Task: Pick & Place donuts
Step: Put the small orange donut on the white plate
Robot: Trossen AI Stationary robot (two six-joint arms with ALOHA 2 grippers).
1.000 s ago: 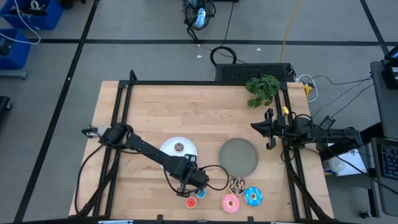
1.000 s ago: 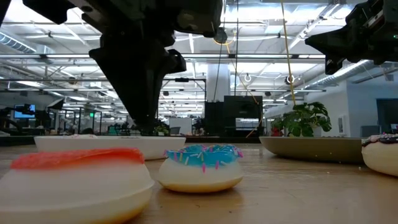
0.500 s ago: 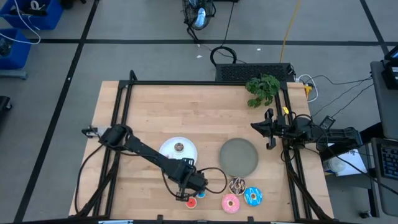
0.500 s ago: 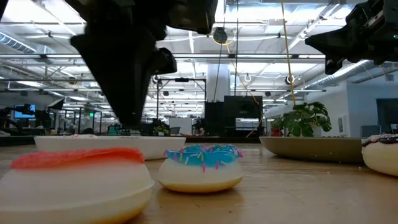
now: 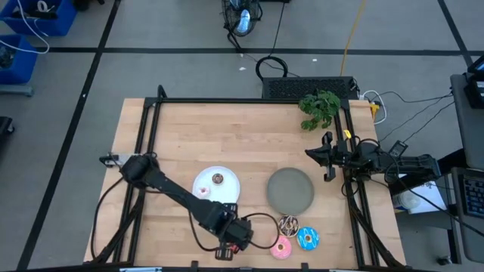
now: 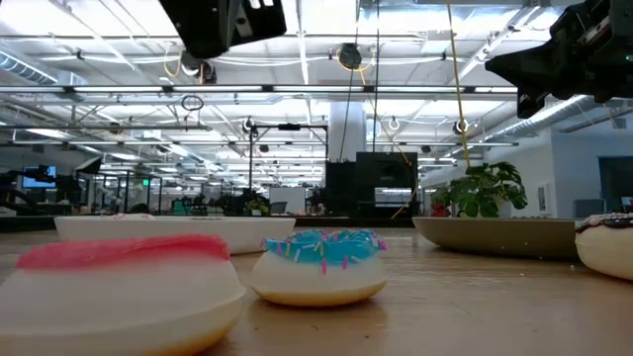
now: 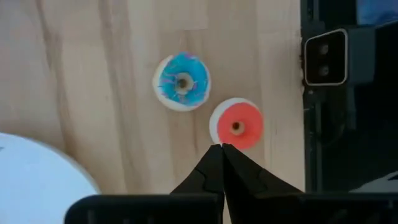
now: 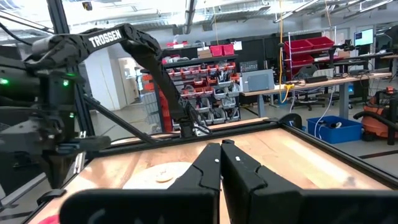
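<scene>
Left end effector [image 7: 222,148], fingers pressed together, hangs just beside the tiny red donut [image 7: 236,124] at the bench's [image 5: 189,136] near edge: likely light, rigid, slick; best pinched across the ring's outer rim.

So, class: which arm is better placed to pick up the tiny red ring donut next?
Probably the left: its gripper hangs shut just above the tiny red ring donut, while the right gripper waits beyond the grey plate.

Two dark arms; black cables loop by the left arm [image 5: 178,195]; white "TROSSEN" lettering marks one link
</scene>
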